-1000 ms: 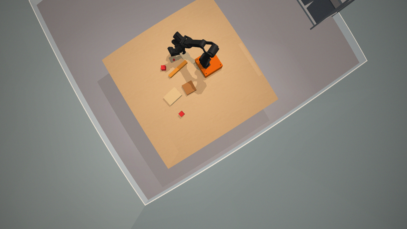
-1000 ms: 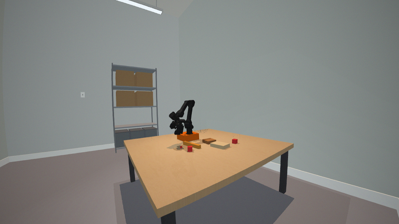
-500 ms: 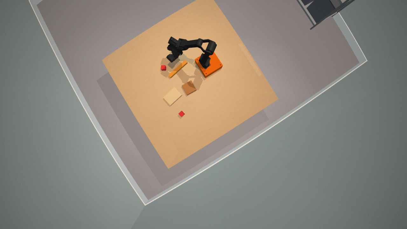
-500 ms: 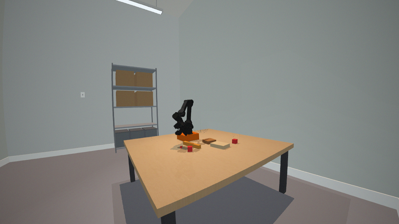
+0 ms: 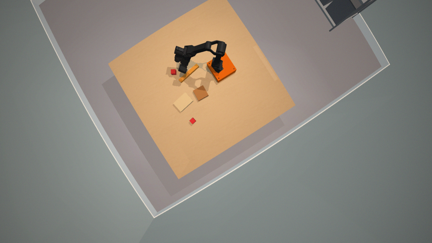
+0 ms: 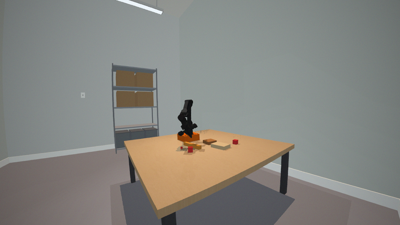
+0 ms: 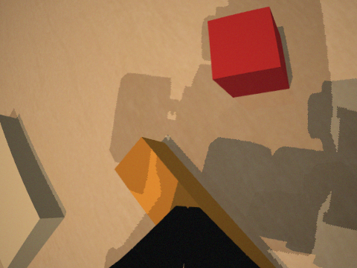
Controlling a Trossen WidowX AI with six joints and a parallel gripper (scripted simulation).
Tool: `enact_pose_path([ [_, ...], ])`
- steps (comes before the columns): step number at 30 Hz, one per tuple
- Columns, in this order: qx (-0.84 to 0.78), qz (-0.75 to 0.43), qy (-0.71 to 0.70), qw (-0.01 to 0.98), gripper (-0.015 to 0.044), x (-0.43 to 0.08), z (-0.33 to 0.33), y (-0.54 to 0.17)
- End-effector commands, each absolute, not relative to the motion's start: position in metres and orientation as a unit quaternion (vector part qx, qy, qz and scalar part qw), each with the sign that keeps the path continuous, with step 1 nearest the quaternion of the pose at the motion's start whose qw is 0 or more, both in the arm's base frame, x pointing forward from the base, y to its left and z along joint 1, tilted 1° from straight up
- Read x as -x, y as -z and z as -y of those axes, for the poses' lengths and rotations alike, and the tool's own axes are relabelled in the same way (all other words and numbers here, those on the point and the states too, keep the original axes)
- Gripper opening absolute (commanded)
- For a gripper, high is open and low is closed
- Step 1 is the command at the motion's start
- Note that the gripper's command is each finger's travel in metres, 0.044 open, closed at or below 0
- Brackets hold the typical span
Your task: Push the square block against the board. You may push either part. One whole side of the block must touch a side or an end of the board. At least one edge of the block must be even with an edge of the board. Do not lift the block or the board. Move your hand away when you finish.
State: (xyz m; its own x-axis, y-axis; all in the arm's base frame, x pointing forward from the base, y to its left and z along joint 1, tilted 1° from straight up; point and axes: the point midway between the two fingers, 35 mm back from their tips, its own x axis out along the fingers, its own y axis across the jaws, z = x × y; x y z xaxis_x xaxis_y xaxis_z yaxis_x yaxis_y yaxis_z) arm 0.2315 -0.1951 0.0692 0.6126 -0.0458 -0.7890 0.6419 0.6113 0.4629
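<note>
The brown square block (image 5: 200, 92) (image 6: 209, 140) lies flat on the table, partly in the arm's shadow in the overhead view. The cream board (image 5: 183, 102) (image 6: 219, 145) lies flat beside it, turned slightly differently. A narrow gap shows between them, widening from their nearest corners. The board's corner (image 7: 15, 201) also shows at the left of the wrist view; the block is out of that view. My gripper (image 5: 184, 72) (image 6: 191, 137) (image 7: 186, 217) is shut and empty. It hangs over the orange bar, away from both block and board.
An orange bar (image 5: 193, 69) (image 6: 192, 145) (image 7: 149, 179) lies under the gripper. A red cube (image 5: 173, 72) (image 6: 190, 149) (image 7: 245, 45) is beyond it. Another red cube (image 5: 192, 120) (image 6: 235, 142) lies past the board. A tiny red cube (image 6: 181, 147) shows near the bar. The orange base (image 5: 227, 68) carries the arm.
</note>
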Motion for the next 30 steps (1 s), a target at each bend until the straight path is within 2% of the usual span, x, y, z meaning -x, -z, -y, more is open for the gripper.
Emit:
enact_pose_path([
  [1, -0.350, -0.414, 0.192, 0.818, 0.0000, -0.238, 0.189, -0.066],
  [30, -0.003, -0.586, -0.042, 0.809, 0.0000, -0.279, 0.121, -0.046],
])
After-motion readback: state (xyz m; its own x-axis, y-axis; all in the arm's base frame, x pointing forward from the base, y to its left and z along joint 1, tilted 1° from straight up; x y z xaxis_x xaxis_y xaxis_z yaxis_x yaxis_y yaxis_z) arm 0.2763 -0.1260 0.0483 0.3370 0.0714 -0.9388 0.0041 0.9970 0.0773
